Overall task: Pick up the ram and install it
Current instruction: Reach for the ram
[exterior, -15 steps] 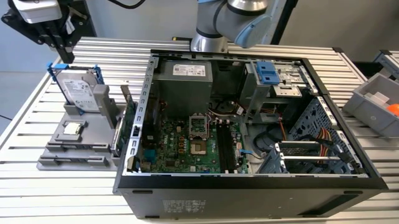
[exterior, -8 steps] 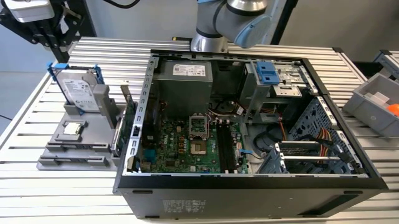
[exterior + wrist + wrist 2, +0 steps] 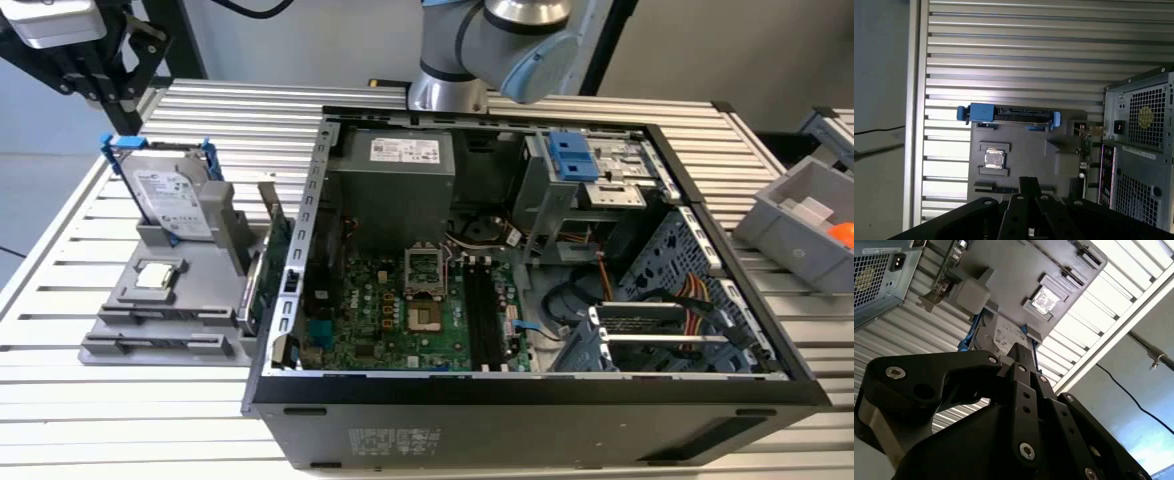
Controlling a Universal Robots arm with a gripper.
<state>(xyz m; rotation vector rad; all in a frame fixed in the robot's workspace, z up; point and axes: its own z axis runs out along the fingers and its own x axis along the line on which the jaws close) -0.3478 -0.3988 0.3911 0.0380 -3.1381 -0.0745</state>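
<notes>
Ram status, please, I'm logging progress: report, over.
Pincer shut, empty, pointed at gray holder. Ram standing in it, untouched. Nothing blocking it.

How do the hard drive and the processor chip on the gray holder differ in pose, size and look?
The hard drive stands upright on edge; the processor chip lies flat. The hard drive is far larger than the processor chip. The hard drive carries a blue-trimmed frame; the processor chip is a bare square. Both are silver and sit on the gray holder.

Exterior view above open case [image 3: 534, 425], both wrist views past tool [image 3: 1029, 181] onto fixture [image 3: 1026, 150]
</notes>
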